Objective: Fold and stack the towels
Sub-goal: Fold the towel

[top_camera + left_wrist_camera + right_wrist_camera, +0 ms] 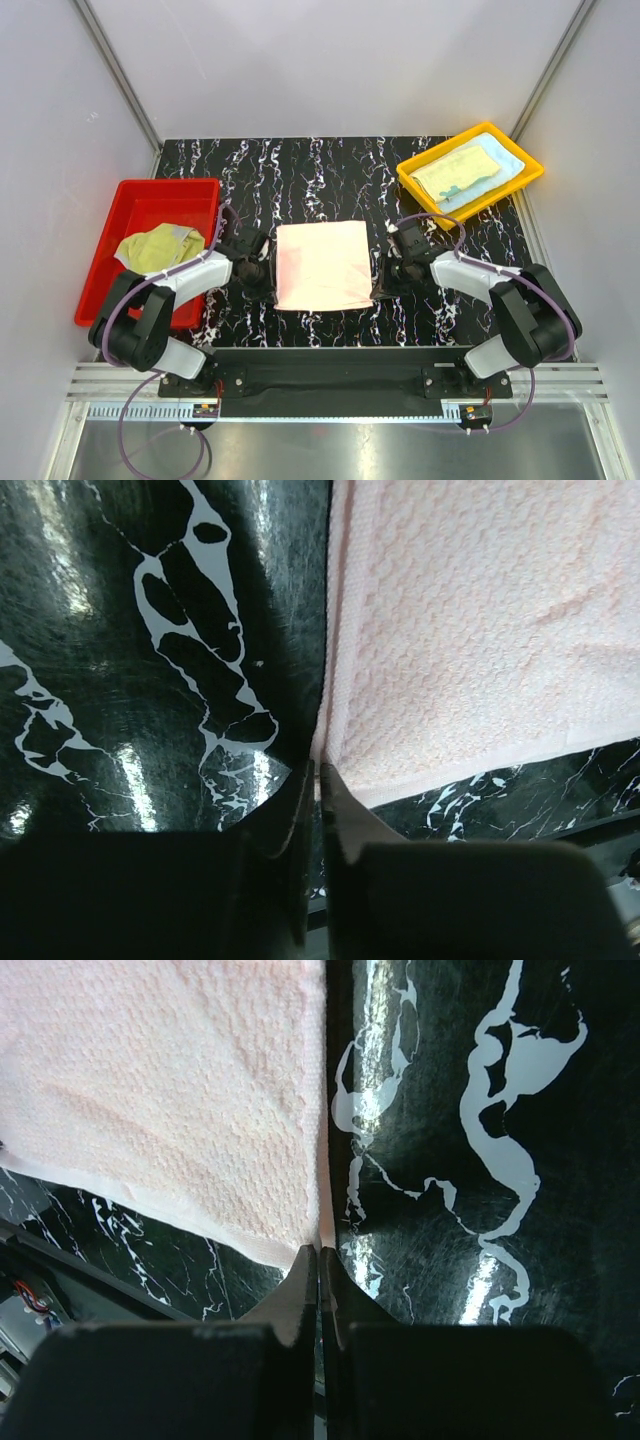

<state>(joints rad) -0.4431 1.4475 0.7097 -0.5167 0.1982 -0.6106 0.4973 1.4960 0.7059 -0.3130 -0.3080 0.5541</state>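
Observation:
A peach-pink towel (pixel 322 264) lies flat in the middle of the black marble table. My left gripper (pixel 268 282) is at its near-left corner. In the left wrist view the jaws (pixel 318 780) are closed on the thin edge of the towel (pixel 480 630). My right gripper (pixel 381 285) is at the near-right corner. In the right wrist view it (pixel 320 1260) pinches the tip of the towel (pixel 180 1090). A crumpled yellow-green towel (pixel 160 247) sits in the red tray. A folded pale yellow towel (pixel 455 172) lies on a light blue one (pixel 497 158) in the yellow tray.
The red tray (pixel 150 186) stands at the table's left edge, beside my left arm. At the back right is the yellow tray (pixel 445 143). Grey walls close in the table on three sides. The arm bases and a rail run along the near edge.

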